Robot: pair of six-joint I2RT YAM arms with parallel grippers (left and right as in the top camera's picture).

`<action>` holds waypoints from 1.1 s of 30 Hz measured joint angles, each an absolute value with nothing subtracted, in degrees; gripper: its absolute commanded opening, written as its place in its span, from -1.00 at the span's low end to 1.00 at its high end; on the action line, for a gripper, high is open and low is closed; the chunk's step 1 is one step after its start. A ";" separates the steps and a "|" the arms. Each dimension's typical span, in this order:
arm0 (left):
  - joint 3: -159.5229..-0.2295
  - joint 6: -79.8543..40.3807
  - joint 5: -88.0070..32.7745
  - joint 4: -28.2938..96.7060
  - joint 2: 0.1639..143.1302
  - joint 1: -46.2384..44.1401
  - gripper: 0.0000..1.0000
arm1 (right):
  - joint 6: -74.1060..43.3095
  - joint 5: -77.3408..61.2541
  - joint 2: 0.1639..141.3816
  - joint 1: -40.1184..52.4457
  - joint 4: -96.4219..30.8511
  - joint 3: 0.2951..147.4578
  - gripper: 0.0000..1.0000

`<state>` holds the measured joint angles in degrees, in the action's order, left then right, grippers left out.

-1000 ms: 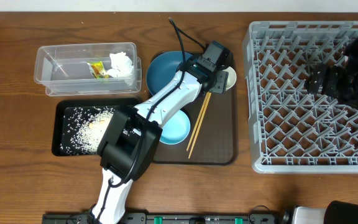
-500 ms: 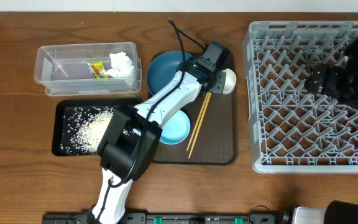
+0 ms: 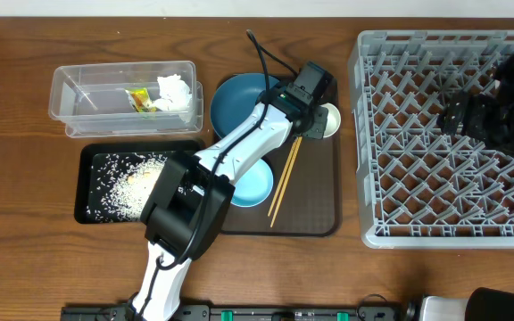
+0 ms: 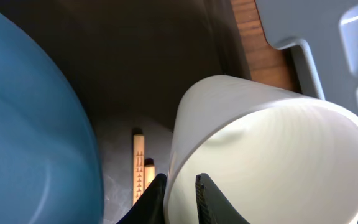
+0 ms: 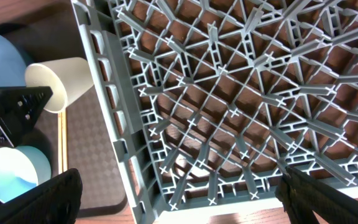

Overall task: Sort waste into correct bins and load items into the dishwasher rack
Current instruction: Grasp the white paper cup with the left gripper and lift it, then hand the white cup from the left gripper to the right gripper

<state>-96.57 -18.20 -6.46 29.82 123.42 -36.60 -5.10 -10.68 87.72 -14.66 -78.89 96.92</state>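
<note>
Left gripper [image 4: 180, 198] first: jaws pinch the rim wall of the white cup [image 4: 272, 143], one finger inside the mouth and one outside, so I call it a grasp on the cup. The cup is tilted at the upper right corner of the brown tray [image 3: 315, 214], centre of the overhead frame, near the left wall of the dishwasher rack [image 3: 360, 152]. I can't tell whether it is off the tray. The chopsticks [image 3: 284, 174] lie just below the cup, the dark blue plate [image 3: 235, 98] is to its left, and the light blue bowl [image 3: 252, 183] is half under the arm. My read of the step is loading, cup pick. The next move needs a lift clear of the tray lip, a carry right over the rack wall, and the mouth turned down onto the pegs without slipping from this thin rim pinch. The left arm runs from the bottom centre-left diagonally up and right, fully stretched, with the wrist angled over the tray corner. Right gripper [image 5: 179, 180] is spread wide and empty, hovering over the rack at the right of the frame. The sorting looks done: wrapper [image 3: 139, 98] and tissue [image 3: 175, 92] are in the clear tub [image 3: 70, 98], and rice [image 3: 132, 183] is in the black tray [image 3: 86, 205].
</note>
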 measured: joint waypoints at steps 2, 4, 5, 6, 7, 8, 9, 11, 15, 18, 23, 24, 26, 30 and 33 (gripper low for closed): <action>-96.57 -18.15 -6.94 29.95 123.42 -36.60 -0.80 | -4.95 -10.66 87.72 -14.66 -78.96 96.92 0.99; -96.57 -18.31 -7.18 30.39 123.42 -36.60 -0.88 | -4.95 -10.66 87.72 -14.66 -79.09 96.92 0.98; -96.55 -18.24 -7.35 30.70 123.42 -36.60 -0.88 | -4.95 -10.66 87.72 -14.66 -79.09 96.92 0.98; -96.55 -18.20 -7.49 30.98 123.42 -36.58 -0.88 | -4.95 -10.66 87.72 -14.66 -79.09 96.92 0.98; -96.57 -18.20 -7.55 31.33 123.42 -36.58 -0.88 | -4.93 -10.66 87.72 -14.66 -79.11 96.92 0.98; -96.55 -18.20 -7.55 31.62 123.42 -36.56 -0.88 | -4.93 -10.66 87.72 -14.66 -79.11 96.92 0.99; -96.57 -18.20 -7.55 31.94 123.42 -36.53 -0.88 | -4.93 -10.66 87.72 -14.66 -79.13 96.92 0.98; -96.55 -18.20 -7.57 32.51 123.39 -36.51 -0.88 | -4.93 -10.66 87.72 -14.66 -79.20 96.92 0.98; -96.57 -18.20 -7.60 33.41 123.07 -36.40 -0.88 | -4.93 -10.66 87.72 -14.66 -79.26 96.92 0.98; -96.47 -18.20 -7.77 35.64 121.73 -35.83 -0.88 | -4.93 -10.66 87.72 -14.66 -79.18 96.92 0.98; -96.38 -18.20 -7.84 41.89 114.83 -32.67 -0.88 | -4.93 -10.63 87.72 -14.66 -78.39 96.92 0.98; -96.38 -18.20 -7.86 43.24 113.06 -31.79 -0.88 | -4.91 -10.63 87.72 -14.66 -78.11 96.92 0.98; -96.38 -18.24 -7.99 45.71 109.40 -29.67 -0.88 | -4.89 -10.72 87.72 -14.66 -77.06 96.92 0.98; -96.38 -19.59 -10.44 47.62 105.14 -25.28 -0.88 | -4.80 -12.53 87.72 -14.66 -75.53 96.92 0.99; -96.40 -20.01 -17.98 48.36 104.95 -21.65 -0.88 | -3.18 -16.38 87.72 -14.66 -75.77 96.92 0.99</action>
<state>-96.40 -20.01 -17.98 48.36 104.95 -21.65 -3.18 -16.38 87.72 -14.66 -75.77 96.92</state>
